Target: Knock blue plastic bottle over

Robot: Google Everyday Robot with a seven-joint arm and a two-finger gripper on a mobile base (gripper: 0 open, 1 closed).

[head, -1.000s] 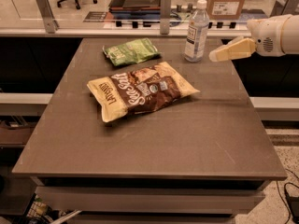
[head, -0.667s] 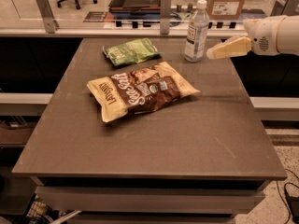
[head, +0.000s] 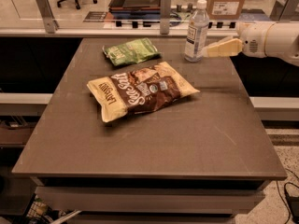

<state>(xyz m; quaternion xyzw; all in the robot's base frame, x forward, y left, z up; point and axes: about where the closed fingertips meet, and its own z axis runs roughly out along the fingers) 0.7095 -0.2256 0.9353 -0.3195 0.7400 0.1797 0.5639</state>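
The blue plastic bottle (head: pixel 196 31) stands upright near the far right of the brown table (head: pixel 154 139); it is clear with a white cap and white label. My gripper (head: pixel 211 51) reaches in from the right on a white arm (head: pixel 271 38). Its cream-coloured fingers point left, and their tips are right beside the bottle's lower half, touching or nearly touching it.
A brown and cream chip bag (head: pixel 140 93) lies in the middle of the table. A green snack bag (head: pixel 131 52) lies at the far side, left of the bottle. A rail with metal posts (head: pixel 164 6) runs behind the table. A cardboard box (head: pixel 227 1) stands behind the bottle.
My gripper has moved left toward the bottle, closing the gap to its right side. The bottle still stands upright in the same spot.
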